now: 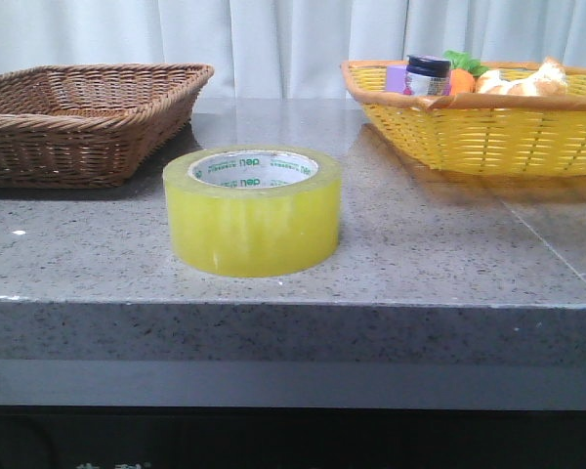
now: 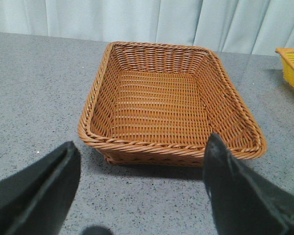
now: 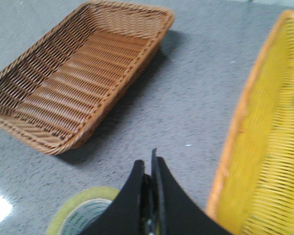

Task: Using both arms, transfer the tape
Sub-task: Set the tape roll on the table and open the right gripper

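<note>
The tape [image 1: 253, 209], a wide yellow translucent roll with a white core and green lettering, lies flat on the grey counter near its front edge, between the two baskets. No gripper shows in the front view. In the left wrist view my left gripper [image 2: 142, 166] is open and empty, its black fingers [image 2: 44, 186] spread wide above the counter just short of the brown wicker basket [image 2: 169, 103]. In the right wrist view my right gripper [image 3: 148, 166] is shut with nothing in it, above the counter. The tape [image 3: 81, 210] shows partly beside its fingers.
The empty brown wicker basket [image 1: 78, 112] stands at the back left. A yellow basket [image 1: 488, 122] at the back right holds a small dark-lidded jar [image 1: 428, 74] and other items. The yellow basket [image 3: 269, 147] lies close beside my right gripper.
</note>
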Robot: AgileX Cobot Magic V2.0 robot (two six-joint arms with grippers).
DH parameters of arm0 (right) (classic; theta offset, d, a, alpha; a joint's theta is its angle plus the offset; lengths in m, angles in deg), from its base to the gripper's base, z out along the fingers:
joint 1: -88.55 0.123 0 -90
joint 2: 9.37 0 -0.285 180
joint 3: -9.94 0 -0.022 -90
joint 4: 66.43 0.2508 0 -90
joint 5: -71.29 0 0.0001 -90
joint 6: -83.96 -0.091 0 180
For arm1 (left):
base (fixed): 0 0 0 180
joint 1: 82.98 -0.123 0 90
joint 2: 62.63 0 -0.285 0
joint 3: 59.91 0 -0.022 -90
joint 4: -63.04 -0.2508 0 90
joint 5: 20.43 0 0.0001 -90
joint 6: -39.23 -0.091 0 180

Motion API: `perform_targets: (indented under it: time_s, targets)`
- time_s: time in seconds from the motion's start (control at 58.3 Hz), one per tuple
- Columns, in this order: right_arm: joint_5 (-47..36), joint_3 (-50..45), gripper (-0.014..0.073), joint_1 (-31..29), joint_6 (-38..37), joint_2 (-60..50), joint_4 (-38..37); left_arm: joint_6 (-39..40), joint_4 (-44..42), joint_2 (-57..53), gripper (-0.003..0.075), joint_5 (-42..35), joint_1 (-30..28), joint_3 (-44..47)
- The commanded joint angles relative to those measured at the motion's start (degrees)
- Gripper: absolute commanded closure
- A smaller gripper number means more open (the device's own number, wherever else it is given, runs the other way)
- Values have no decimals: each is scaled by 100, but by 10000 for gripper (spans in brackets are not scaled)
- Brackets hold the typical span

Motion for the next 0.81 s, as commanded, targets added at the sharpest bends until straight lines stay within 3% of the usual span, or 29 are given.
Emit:
perform_targets:
  time_s: [0.0, 0.326, 0.651, 0.789]
  targets:
    - [-245, -53, 684, -284, 11, -515, -132, 66, 59, 53, 209, -404, -5, -206]
    - [-459, -1903, 683, -628, 11, -2426, -791, 66, 59, 53, 209, -404, -5, -206]
    - [-1282, -4084, 683, -628, -2, -4805, -794, 66, 59, 53, 209, -404, -5, -206]
    - [-1560, -4544, 682, -628, -2, -5466, -794, -85, 59, 117, 209, -221, 18, -273]
